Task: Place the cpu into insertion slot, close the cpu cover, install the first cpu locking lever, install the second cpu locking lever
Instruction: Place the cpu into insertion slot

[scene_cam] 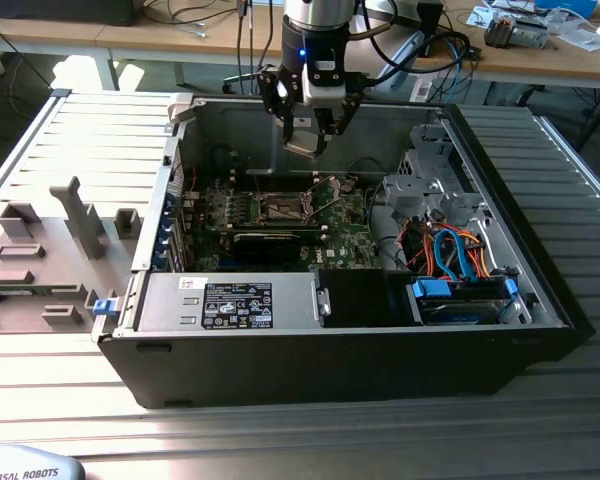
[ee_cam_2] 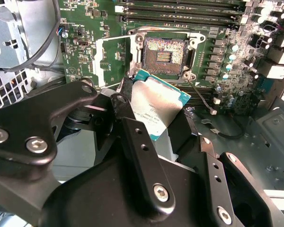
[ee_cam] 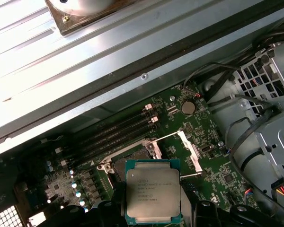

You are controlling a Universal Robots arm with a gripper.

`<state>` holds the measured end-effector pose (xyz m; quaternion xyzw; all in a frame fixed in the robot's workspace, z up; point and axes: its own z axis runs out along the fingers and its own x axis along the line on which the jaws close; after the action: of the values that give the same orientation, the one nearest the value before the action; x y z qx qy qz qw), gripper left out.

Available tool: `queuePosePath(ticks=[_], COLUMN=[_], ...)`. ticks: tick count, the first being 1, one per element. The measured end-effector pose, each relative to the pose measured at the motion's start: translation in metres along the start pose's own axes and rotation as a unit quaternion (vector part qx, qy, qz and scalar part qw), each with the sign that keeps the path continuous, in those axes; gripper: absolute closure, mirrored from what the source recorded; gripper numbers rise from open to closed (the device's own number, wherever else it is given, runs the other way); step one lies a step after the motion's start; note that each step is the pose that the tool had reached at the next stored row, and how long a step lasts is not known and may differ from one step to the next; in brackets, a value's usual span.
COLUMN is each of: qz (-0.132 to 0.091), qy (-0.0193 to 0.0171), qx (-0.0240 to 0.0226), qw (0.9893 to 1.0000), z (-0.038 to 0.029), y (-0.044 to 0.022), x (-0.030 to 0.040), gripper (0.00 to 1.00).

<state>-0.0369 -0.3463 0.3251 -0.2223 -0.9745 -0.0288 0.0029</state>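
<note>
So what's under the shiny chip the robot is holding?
The gripper holds the cpu above the green motherboard and its open, empty socket. In the first wrist view the cpu hides part of that socket.

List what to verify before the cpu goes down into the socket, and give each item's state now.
1. pincer shut on the cpu: ok.
2. socket empty, contacts exposed: ok.
3. cpu cover swung open, off the socket: ok.
4. locking lever released, lying beside the socket: ok.
5. cpu squarely above the socket: cannot tell.
6. cpu orientation matches the socket's keying: cannot tell.
</note>
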Motion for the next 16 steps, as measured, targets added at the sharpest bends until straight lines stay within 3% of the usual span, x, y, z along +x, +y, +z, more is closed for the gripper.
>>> queuePosePath(ticks=[16], qz=[0.005], qy=[-0.0002], qx=[-0.0001], qw=[1.0], z=[0.0], y=[0.0], x=[0.0], gripper=[0.46])
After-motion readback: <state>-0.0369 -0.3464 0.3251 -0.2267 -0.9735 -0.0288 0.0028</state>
